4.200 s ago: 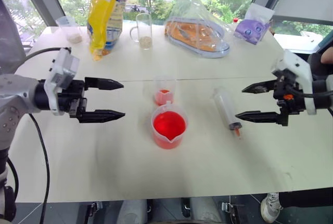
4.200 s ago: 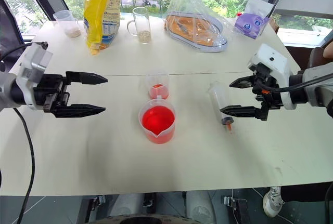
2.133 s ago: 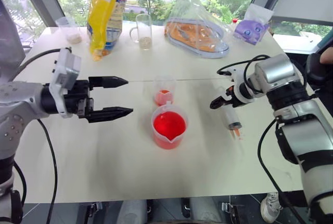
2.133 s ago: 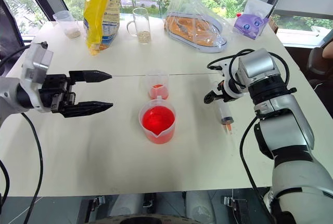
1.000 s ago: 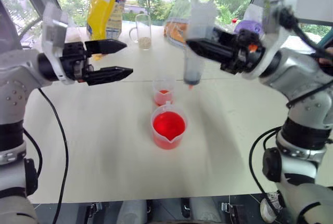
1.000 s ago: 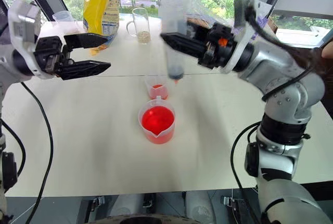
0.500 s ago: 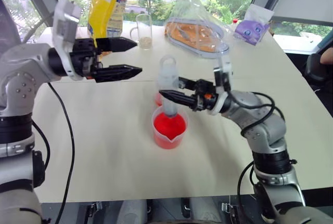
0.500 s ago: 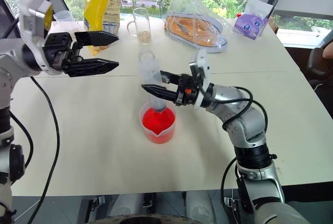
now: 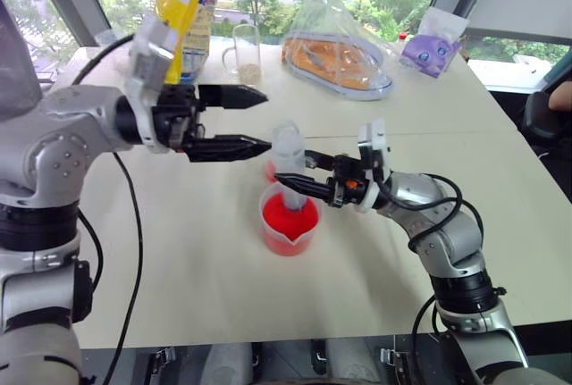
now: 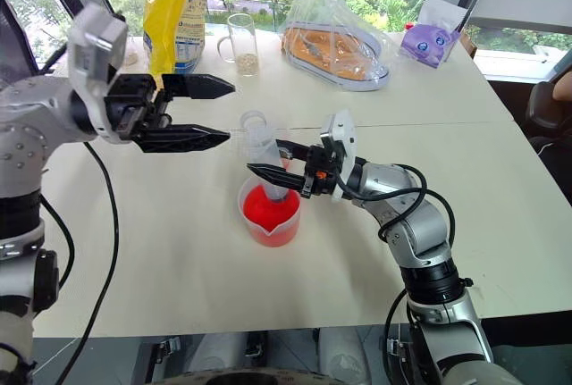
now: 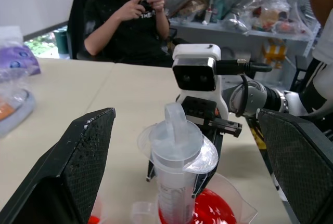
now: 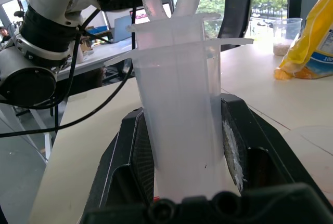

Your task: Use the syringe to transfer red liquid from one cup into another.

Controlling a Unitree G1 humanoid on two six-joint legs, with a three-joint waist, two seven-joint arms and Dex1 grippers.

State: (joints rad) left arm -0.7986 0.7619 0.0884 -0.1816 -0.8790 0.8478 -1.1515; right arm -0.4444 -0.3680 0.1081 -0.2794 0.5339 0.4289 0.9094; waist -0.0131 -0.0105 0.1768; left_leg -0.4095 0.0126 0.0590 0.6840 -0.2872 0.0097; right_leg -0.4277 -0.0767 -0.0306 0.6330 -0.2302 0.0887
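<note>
The clear syringe (image 9: pixel 288 154) stands upright with its tip down in the wide spouted beaker (image 9: pixel 288 235), which holds red liquid (image 9: pixel 282 218). My right gripper (image 9: pixel 293 171) comes in from the right and is shut on the syringe's barrel (image 12: pixel 179 125). My left gripper (image 9: pixel 266 121) is open, its two fingers level and pointing right. They sit just left of the syringe's top flange and plunger ring (image 11: pixel 176 125) without touching. The small narrow cup (image 9: pixel 268 171) stands right behind the beaker, mostly hidden by the syringe and my left lower finger.
Along the table's far edge stand a yellow bag (image 9: pixel 183 5), a handled glass mug (image 9: pixel 246 50), a clear bag with orange contents (image 9: pixel 344 46) and a purple pack (image 9: pixel 432 46). A person (image 11: pixel 130 16) sits beyond the table's right end.
My right gripper took the syringe off the table, raised it and lowered it tip-first into the beaker. My left gripper rose and moved right toward the syringe's top, staying open.
</note>
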